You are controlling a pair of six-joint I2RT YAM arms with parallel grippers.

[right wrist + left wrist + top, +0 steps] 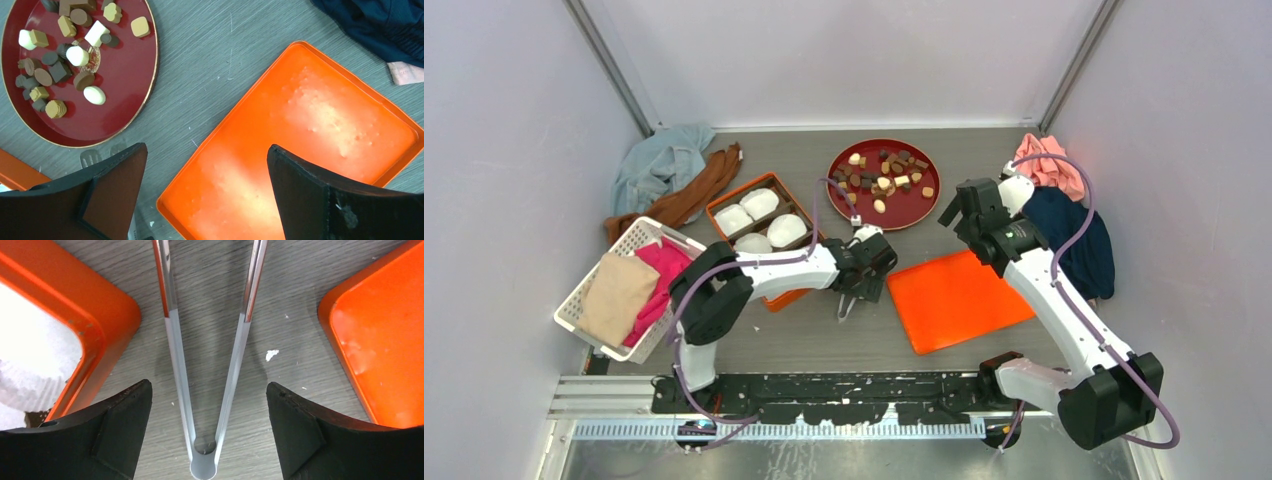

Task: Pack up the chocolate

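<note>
The chocolate (pixel 882 178) is several tiny brown and cream pieces on a round dark red plate (pixel 919 212), also in the right wrist view (pixel 75 55). An orange box (pixel 722 205) holds white paper cups (pixel 759 205); its corner shows in the left wrist view (pixel 100 305). Metal tongs (pixel 176 355) lie on the table between the box and the flat orange lid (pixel 959 298). My left gripper (pixel 207 386) is open and straddles the tongs' hinge end without touching it. My right gripper (pixel 207 147) is open and empty above the lid's corner (pixel 300 125).
A white basket (pixel 574 305) of cloths stands at the left. Blue and brown cloths (pixel 664 170) lie at the back left. Pink and navy cloths (pixel 1074 235) lie at the right beside the lid.
</note>
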